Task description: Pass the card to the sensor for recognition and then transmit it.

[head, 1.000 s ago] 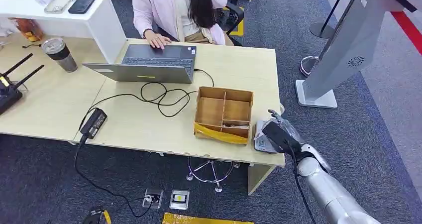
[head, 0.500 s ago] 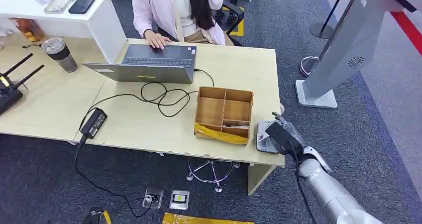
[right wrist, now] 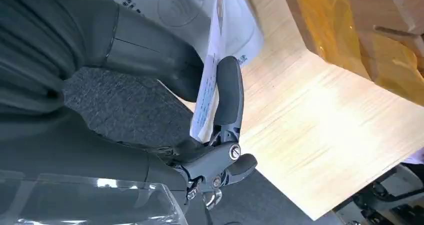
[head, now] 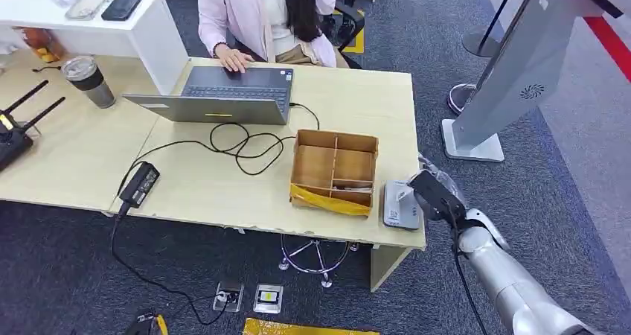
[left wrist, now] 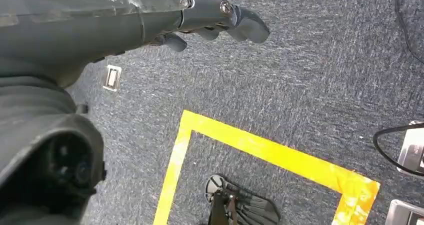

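Moved rightward since the earlier frames, the right robot hand (head: 431, 191) is now seen past the surface (head: 223, 179) edge at lower right, leaving the sensor (head: 397, 205) uncovered. A card (right wrist: 207, 87) is pinched between thumb and a finger in the right wrist view, edge-on, seemingly just above the sensor. A box (head: 334, 170) sits beside the sensor, toward centre frame. The left robot hand (left wrist: 210, 22) hangs over carpet, fingers apart, holding nothing.

Pale matt wood-grain desk (head: 223, 179); brown cardboard box (head: 335, 170); rough grey carpet (left wrist: 310, 85).
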Available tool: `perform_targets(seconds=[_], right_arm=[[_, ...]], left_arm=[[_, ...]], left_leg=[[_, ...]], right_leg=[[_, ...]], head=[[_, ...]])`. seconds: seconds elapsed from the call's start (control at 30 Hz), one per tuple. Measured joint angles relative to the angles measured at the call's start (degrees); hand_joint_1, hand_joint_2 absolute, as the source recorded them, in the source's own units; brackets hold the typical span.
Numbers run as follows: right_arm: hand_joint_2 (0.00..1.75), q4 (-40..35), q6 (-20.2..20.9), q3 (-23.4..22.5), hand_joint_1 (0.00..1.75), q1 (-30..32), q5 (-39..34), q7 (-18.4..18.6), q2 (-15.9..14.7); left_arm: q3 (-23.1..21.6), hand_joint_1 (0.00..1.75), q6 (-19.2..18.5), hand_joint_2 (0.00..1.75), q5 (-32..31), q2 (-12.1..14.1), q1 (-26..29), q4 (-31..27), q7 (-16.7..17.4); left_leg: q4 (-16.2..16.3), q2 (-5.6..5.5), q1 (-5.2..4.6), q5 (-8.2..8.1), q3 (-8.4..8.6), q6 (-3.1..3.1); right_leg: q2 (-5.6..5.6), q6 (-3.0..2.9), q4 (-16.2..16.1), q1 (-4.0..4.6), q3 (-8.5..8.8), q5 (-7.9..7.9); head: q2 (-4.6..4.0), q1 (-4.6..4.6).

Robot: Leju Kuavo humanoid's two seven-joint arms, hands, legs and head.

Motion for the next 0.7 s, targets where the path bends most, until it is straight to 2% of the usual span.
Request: perform_targets(seconds=[0.7], right_arm=[[1.75, 1.92, -0.9, -0.13, 1.75, 2.5, -0.52, 0.0, -0.74]], left_arm=[[0.0, 0.0, 0.04, 0.0, -0.24, -0.22, 0.01, 0.0, -0.44]], left_leg=[[0.0, 0.01, 0.0, 0.0, 0.06, 0.0]], right_leg=[[0.0, 0.0, 0.0, 0.0, 0.04, 0.0]], head=[[0.0, 0.0]])
